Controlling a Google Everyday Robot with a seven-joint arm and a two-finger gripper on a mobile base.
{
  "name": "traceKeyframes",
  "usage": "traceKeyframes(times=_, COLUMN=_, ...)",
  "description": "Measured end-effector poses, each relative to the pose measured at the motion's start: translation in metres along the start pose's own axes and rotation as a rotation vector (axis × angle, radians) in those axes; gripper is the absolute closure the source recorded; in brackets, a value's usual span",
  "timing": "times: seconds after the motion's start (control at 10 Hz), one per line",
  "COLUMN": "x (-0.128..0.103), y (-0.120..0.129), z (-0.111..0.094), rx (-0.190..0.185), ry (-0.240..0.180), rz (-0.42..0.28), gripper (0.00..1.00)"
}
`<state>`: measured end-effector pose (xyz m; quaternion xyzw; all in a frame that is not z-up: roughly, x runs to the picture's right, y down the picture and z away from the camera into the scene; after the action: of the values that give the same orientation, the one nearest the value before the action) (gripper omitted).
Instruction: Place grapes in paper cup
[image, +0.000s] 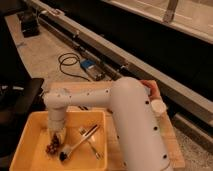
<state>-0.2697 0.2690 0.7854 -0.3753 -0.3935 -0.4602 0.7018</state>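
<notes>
The gripper (56, 138) pointed down into the yellow tray (30, 131), near its left side, with its tip right at the grapes (52, 148). Its jaws were drawn together, but the wrist hid most of the fingers, so it could not be made out whether they actually pinched the bunch or only touched it. The grapes lay on the tray floor as a small dark cluster, their top edge lost under the gripper. Just to their right lay a brush (65, 155) with a black tip, crossed by a metal utensil (91, 145) too blurred to name. The thick white arm (132, 125) covered much of the wooden table (170, 145). The paper cup (158, 106) stood well apart at the table's right edge, partly hidden behind the arm.
</notes>
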Motion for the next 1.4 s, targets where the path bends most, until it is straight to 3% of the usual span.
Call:
traceKeyframes(times=0.5, x=0.0, y=0.0, z=-0.004, rx=0.009, ry=0.014, rz=-0.002, gripper=1.0)
traceKeyframes(times=0.7, x=-0.007, y=0.006, z=-0.025, rx=0.058, ry=0.045, rz=0.026, gripper=1.0)
traceKeyframes(times=1.1, x=-0.035, y=0.011, z=-0.098, rx=0.163, ry=0.155, rz=0.1, gripper=1.0)
traceKeyframes(times=1.4, x=-0.028, y=0.036, z=-0.122, rx=0.208, ry=0.185, rz=0.207, gripper=1.0)
